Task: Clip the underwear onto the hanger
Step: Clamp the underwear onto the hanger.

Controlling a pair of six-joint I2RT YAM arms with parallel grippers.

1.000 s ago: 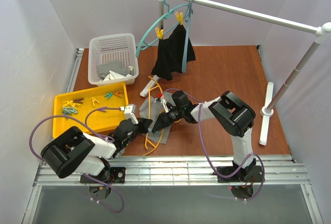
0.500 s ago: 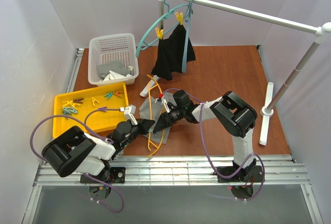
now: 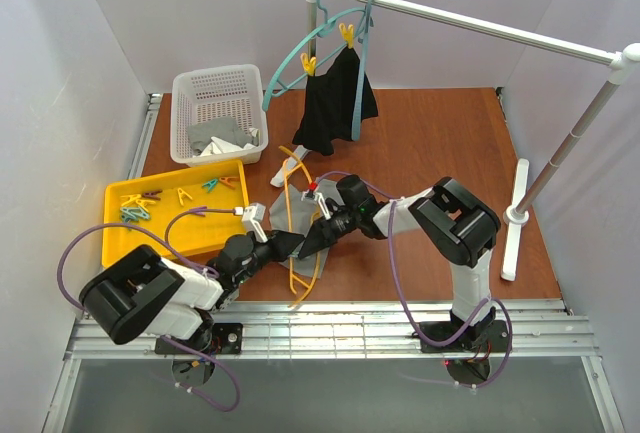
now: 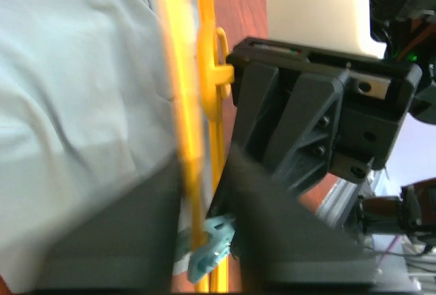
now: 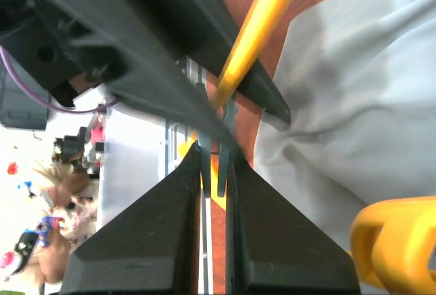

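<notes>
The yellow-orange hanger (image 3: 292, 188) lies across the grey underwear (image 3: 283, 215) near the table's front middle. My left gripper (image 3: 292, 245) is closed around the hanger bar (image 4: 185, 104) where it crosses the underwear (image 4: 82, 70). My right gripper (image 3: 308, 245) faces it tip to tip and is shut on the handles of a teal clip (image 5: 216, 165). The clip (image 4: 211, 244) sits at the bar, between the left fingers. In the right wrist view the bar (image 5: 259, 22) and the underwear (image 5: 368, 104) lie just beyond the clip.
A yellow tray (image 3: 120, 238) with several clips stands at the left. A white basket (image 3: 190, 88) with cloth is behind it. A black garment (image 3: 335, 103) hangs from a teal hanger on the white rail (image 3: 470, 23). The rail's foot (image 3: 515, 218) is at the right.
The hanger's lower end has slid a little toward the near edge and right. Both grippers have stayed together at the bar, with the left one nudged right.
</notes>
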